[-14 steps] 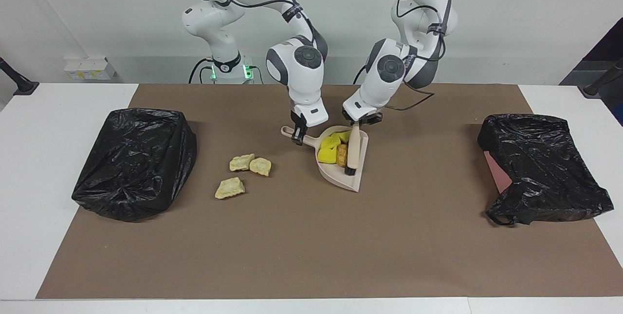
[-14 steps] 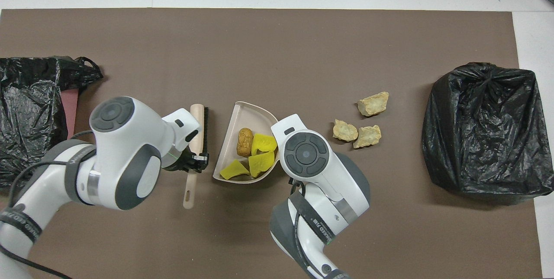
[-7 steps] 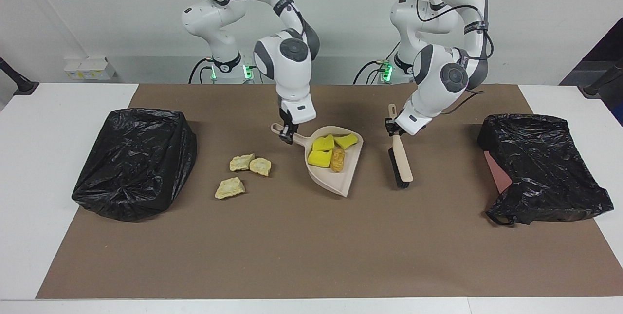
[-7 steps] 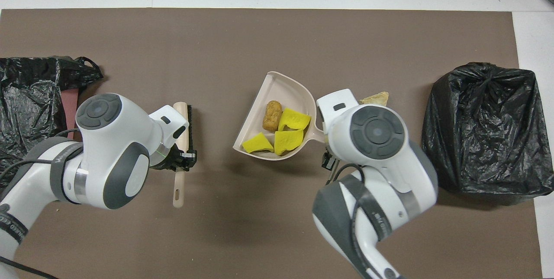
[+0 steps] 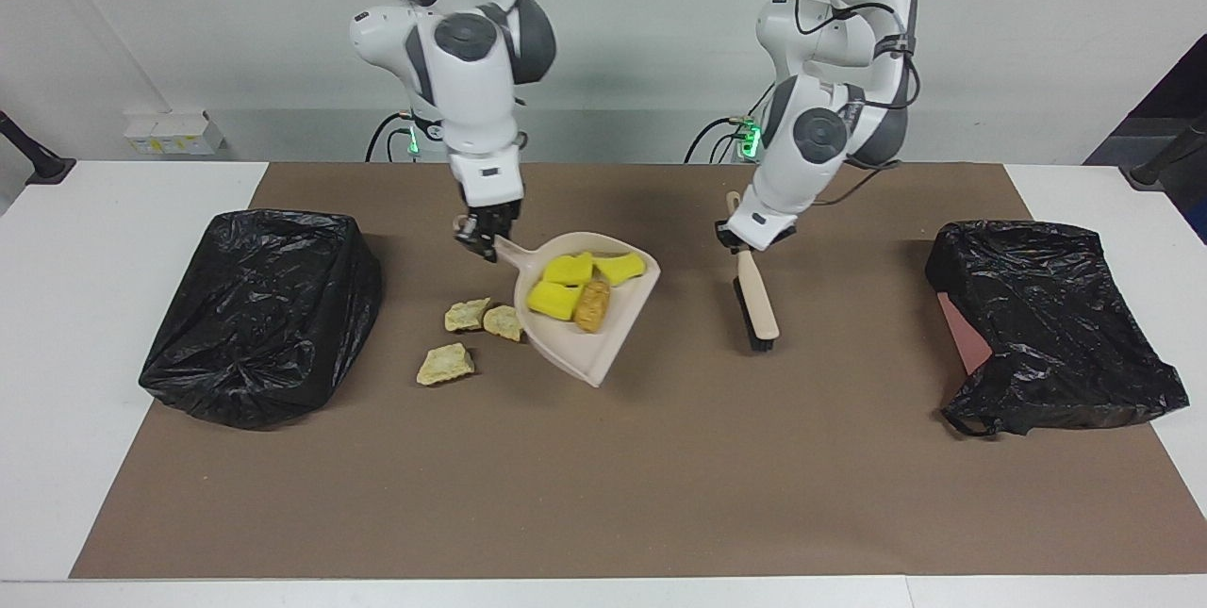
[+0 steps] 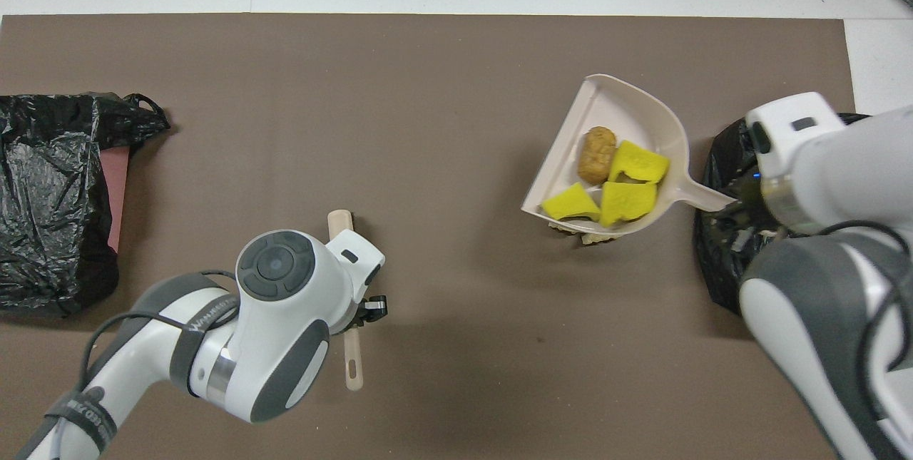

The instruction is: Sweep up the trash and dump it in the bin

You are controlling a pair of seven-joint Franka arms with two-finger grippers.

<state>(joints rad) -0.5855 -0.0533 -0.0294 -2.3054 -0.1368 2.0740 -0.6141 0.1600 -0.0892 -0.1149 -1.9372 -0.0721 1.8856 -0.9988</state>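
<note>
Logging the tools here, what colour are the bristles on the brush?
Black bristles on the beige-handled brush, clearest in the facing view.

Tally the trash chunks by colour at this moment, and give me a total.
Yellow chunks: 3, in the dustpan
Orange-brown chunk: 1, in the dustpan
Pale tan chunks: 3, on the mat
Total: 7

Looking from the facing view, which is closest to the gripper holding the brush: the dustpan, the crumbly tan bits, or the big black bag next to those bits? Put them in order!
From the left gripper, shut on the brush:
1. The dustpan, held up by the right gripper, mid-table.
2. The tan bits, lying past the dustpan.
3. The big black bag, at the right arm's end.
</note>
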